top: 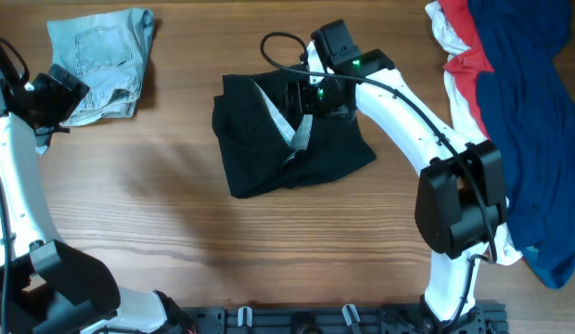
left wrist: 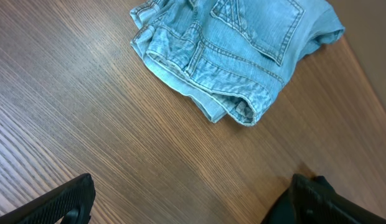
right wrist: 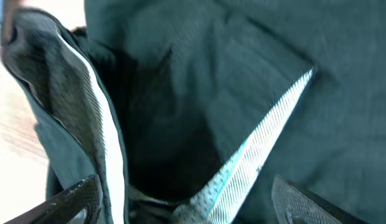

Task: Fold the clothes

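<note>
Overhead view, and the black fabric garment (top: 260, 158) sits crumpled in the middle of the brown wooden table (top: 176, 232), with a pale grey striped band (top: 301, 139) of its lining turned up across its middle. The right gripper (top: 308, 97) is down at the far edge of that garment, its white arm reaching in from the near right. A black cable (top: 274, 42) loops off just beyond it.

Right wrist view gives the close-up. Both fingers (right wrist: 75, 199) are spread wide, one at each lower corner, with dark cloth filling everything between them. The striped band runs diagonally down into the gap. Nothing is pinched that I can see, and whether the tips touch the fabric I cannot tell.

Over on the left, the folded light-blue denim shorts (top: 100, 60) lie at the far left corner, flat, with a back pocket facing up. The left gripper (top: 54, 95) hangs just beside their near-left edge. Left wrist view shows its fingers (left wrist: 62, 199) well apart with bare wood grain between them. The denim lies just beyond, untouched.

Far right, a loose heap of navy, red and white clothing (top: 519, 111) spills along the table edge, well apart from the black garment.
</note>
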Controlling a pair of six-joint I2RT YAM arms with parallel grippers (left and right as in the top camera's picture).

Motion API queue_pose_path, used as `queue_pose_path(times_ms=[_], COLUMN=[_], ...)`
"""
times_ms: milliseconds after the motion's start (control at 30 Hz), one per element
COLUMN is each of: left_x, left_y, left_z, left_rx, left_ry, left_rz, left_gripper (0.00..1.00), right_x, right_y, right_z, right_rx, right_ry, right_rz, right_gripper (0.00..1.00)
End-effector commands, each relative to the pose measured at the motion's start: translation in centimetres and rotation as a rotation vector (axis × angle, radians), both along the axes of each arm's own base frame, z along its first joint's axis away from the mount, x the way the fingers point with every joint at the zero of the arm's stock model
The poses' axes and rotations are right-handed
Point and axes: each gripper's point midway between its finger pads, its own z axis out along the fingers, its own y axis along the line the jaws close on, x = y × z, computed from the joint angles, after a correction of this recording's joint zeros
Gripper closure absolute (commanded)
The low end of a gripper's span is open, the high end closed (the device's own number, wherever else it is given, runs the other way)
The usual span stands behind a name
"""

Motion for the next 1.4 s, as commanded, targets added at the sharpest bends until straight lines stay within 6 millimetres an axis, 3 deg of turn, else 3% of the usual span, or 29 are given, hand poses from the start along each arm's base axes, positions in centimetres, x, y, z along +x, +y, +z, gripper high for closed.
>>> queue_pose_path(times_ms=[0,167,400,467,533,633,700,767,967,1033,1167,1200,1267,1300,1367], left_x=[0.3,0.3,0.0,0.0,0.0,0.0,0.0,0.0,0.0,0.0,0.0,0.0,0.0,-0.1,-0.1], left_y=[-0.2,-0.2,-0.3,-0.3,-0.4,-0.4,-0.4,-0.4,-0.4,-0.4,-0.4,-0.4,-0.4,-0.4,-0.4], left_z=[-0.2,-0.2,-0.4,-0.4,-0.4,-0.4,-0.4,-0.4,-0.4,-0.4,-0.4,-0.4,-0.4,-0.4,-0.4], left_rx=[-0.004,-0.003,-0.009,-0.010,-0.011,-0.010,-0.010,-0.011,-0.011,-0.011,-0.011,-0.011,-0.011,-0.012,-0.013], left_ry=[0.000,0.001,0.014,0.015,0.017,0.017,0.017,0.017,0.017,0.017,0.017,0.017,0.017,0.018,0.021], left_rz=[-0.027,-0.029,-0.029,-0.029,-0.029,-0.029,-0.029,-0.029,-0.029,-0.029,-0.029,-0.029,-0.029,-0.029,-0.029], left_gripper=[0.00,0.00,0.00,0.00,0.00,0.00,0.00,0.00,0.00,0.00,0.00,0.00,0.00,0.00,0.00], right_x=[1.2,1.3,0.1,0.1,0.7,1.0,1.3,1.7,2.1,2.5,2.3,1.8,0.9,0.1,-0.9], right_y=[0.8,1.1,3.3,3.7,4.5,5.0,4.6,3.7,-2.3,-3.8,-4.9,-4.7,-3.9,-3.0,-1.4], right_z=[-1.4,-3.5,-8.1,-8.1,-7.1,-6.4,-4.9,-2.1,7.6,8.8,8.6,8.4,7.8,7.3,6.3], right_rx=[0.021,0.023,0.125,0.147,0.193,0.225,0.232,0.239,0.119,0.083,0.070,0.071,0.068,0.064,0.036], right_ry=[-0.003,0.028,0.143,0.147,0.119,0.101,0.076,0.026,-0.140,-0.166,-0.141,-0.123,-0.099,-0.087,-0.079], right_rz=[-0.010,-0.004,0.066,0.074,0.081,0.092,0.088,0.091,0.058,0.032,0.019,0.028,0.053,0.078,0.135], right_gripper=[0.11,0.01,0.01,0.14,0.41,0.93,0.95,0.96,0.96,0.96,0.96,0.93,0.25,0.05,0.00])
